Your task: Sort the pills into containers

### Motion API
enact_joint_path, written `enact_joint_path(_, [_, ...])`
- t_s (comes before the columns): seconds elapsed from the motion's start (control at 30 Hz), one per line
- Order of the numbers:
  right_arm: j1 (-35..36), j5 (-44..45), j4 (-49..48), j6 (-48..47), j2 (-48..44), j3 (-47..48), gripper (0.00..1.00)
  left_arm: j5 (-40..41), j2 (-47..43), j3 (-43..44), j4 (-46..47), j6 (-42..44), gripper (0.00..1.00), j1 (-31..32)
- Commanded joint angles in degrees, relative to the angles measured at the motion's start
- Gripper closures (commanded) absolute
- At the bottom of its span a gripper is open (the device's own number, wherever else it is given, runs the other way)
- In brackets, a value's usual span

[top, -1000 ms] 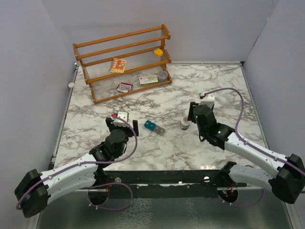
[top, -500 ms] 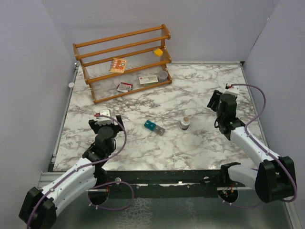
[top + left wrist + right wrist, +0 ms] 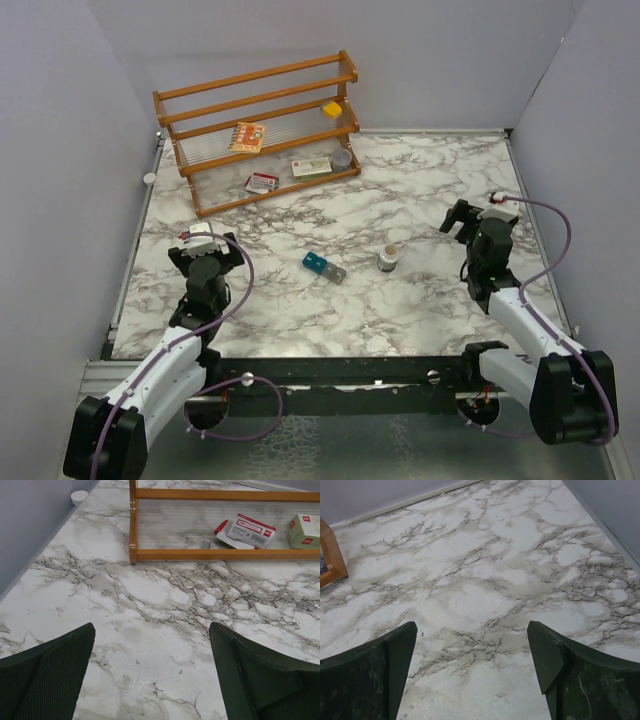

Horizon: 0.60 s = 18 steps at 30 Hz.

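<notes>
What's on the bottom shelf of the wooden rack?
Bottom shelf of the wooden rack: a red-and-white box, a pale green box, a grey round item at the right end. A red object sticks out from under the red-and-white box; the box covers the rest.

Robot lab cell, plain grey walls [image 3: 60,150], marble-print table [image 3: 420,180], wooden rack [image 3: 255,77]

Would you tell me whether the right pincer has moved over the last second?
Yes. The right pincer has drawn back to the right, away from the bottle it was beside.
</notes>
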State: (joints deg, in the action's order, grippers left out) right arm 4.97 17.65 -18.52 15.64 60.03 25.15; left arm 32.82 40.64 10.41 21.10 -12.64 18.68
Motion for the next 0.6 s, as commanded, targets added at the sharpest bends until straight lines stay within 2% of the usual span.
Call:
enact_joint_path(0.0, [-0.08,0.38,-5.21,-1.57,-4.30,-1.96,0.02,-2.06,2.60,-0.34,5.45,2.50,0.01,-2.05])
enact_joint_path(0.2, [-0.08,2.80,-2.55,-0.32,-1.40,0.47,0.00,-4.95,4.74,-1.09,9.47,3.76,0.01,-3.19])
enact_joint_path(0.57, [-0.06,4.04,-2.94,0.74,2.37,0.00,0.00,-6.83,2.61,-2.88,11.53,3.54,0.01,-3.50])
